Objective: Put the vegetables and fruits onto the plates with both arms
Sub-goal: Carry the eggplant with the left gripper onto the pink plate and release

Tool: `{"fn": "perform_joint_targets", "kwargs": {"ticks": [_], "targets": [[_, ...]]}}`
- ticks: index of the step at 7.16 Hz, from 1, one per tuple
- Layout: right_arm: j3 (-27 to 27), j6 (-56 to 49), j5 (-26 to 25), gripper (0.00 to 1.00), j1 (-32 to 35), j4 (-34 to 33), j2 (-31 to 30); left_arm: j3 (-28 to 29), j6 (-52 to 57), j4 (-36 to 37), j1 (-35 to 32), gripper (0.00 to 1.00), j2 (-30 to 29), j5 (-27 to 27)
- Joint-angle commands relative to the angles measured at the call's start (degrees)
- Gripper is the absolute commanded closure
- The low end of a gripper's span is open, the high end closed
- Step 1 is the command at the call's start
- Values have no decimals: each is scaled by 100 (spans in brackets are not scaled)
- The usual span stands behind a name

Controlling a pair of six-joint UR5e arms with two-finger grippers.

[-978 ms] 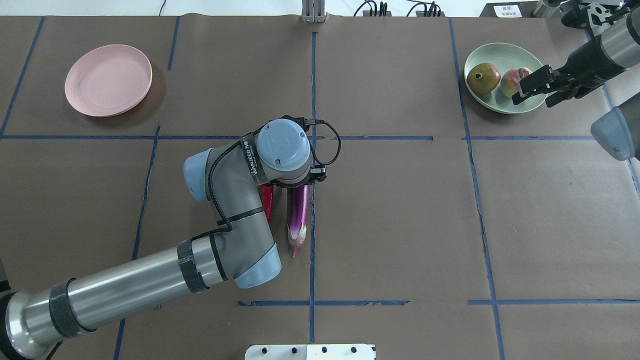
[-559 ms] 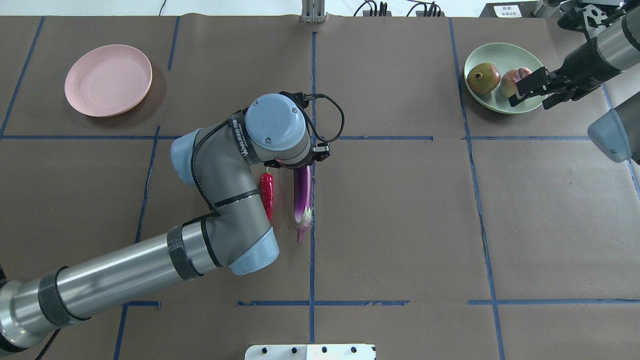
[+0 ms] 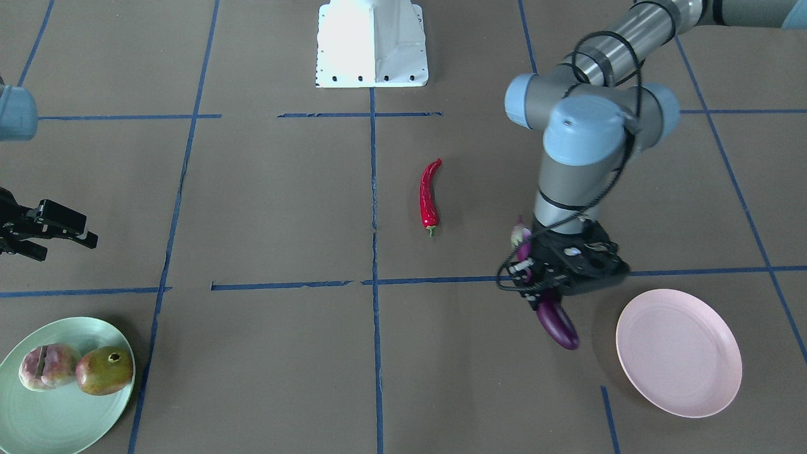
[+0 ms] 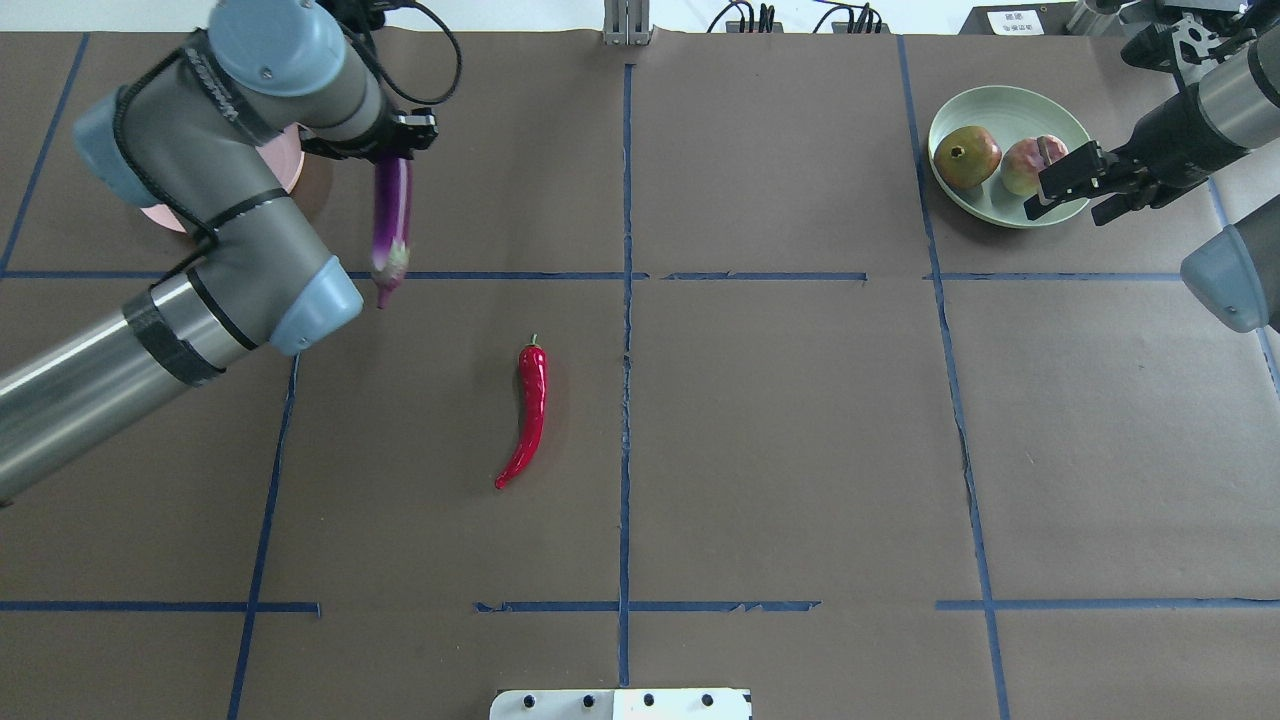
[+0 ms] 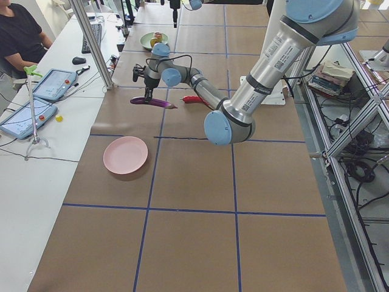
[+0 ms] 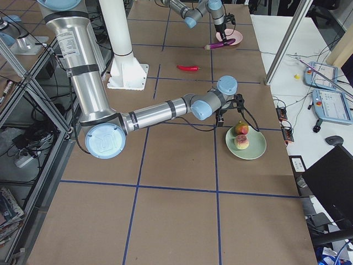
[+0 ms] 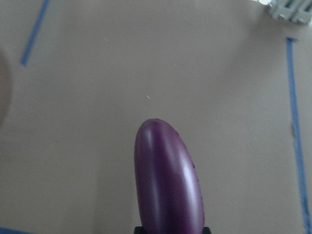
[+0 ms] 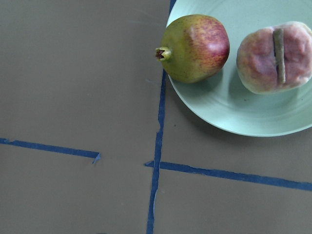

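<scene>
Left arm [image 4: 250,120] jaws are clenched on the eggplant [image 4: 390,215], held level off the bench [image 4: 800,450] just at 3 o'clock of the pink plate [image 3: 679,353] in the overhead view. Right arm [image 4: 1175,135] jaws hang spread and empty at 4 o'clock of the green plate [image 4: 1000,208] holding both fruits [image 4: 966,156]; the chili [image 4: 530,415] lies near bench centre. Risks: the grip sits off-centre on glossy skin, so the stem end may swivel, and the eggplant looks about plate-length, so a skewed release could leave it overhanging the rim and rolling off.
</scene>
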Motion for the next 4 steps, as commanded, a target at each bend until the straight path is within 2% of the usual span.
{"fn": "perform_joint_targets", "kwargs": {"ticks": [1, 2, 3, 4], "targets": [[1, 0, -38, 0, -2, 11, -23, 1797, 794, -1303, -1085, 97, 66, -535], [1, 0, -47, 0, -11, 11, -23, 2537, 805, -1763, -1149, 93, -47, -537], [-7, 0, -47, 0, -55, 11, -23, 2658, 823, -1881, -1150, 18, -39, -537], [-16, 0, -117, 0, -99, 11, -15, 2659, 823, -1882, -1141, 17, -13, -537]]}}
